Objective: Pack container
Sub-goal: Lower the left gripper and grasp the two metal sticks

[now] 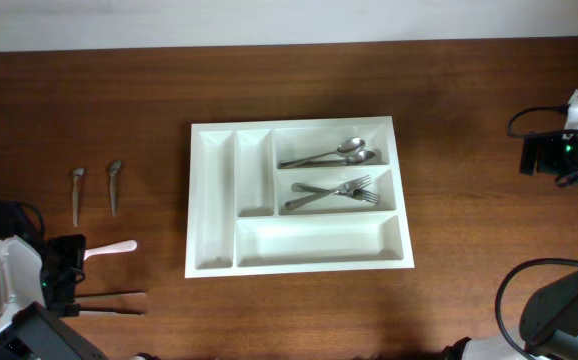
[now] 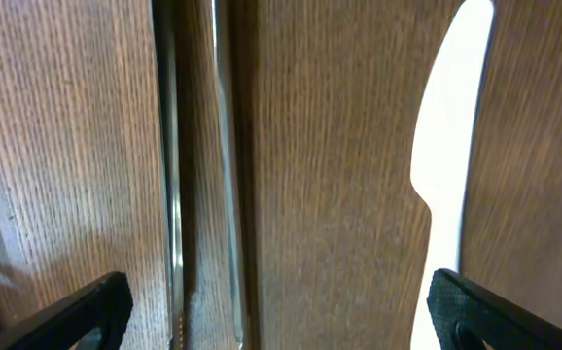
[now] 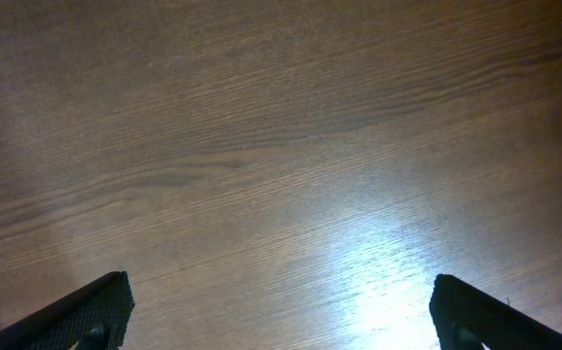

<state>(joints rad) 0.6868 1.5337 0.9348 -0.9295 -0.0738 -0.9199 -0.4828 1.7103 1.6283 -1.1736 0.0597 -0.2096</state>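
My left end effector (image 2: 281, 311) hangs low over the counter (image 1: 469, 100), released, its fingers spread wide with nothing between them. Under it lie two thin rods (image 2: 169, 175) side by side. A white knife (image 2: 446, 165) lies just beside them, nearer my other finger. I judge that I am placed here to pick one of these, and the wide spread lets me drop a finger on either side of it.

My right end effector (image 3: 281, 311) is also released and holds nothing. It faces only bare wood, parked off to the side where it blocks nothing.

The tray (image 1: 201, 200) sits flat in the middle of the counter, well apart from both arms. One wide compartment holds spoons (image 1: 329, 155) and the next holds forks (image 1: 334, 192). Each kind is laid lengthwise in its own slot, which is how the rest should go. The third wide compartment and the two narrow ones are empty.

Two small utensils (image 1: 77, 195) lie loose near the knife, too small for me to tell their kind.

The rods are thin and lie flat on the wood, so I expect them to slip or roll under a careless pinch. The knife lies close enough that I could nudge it.
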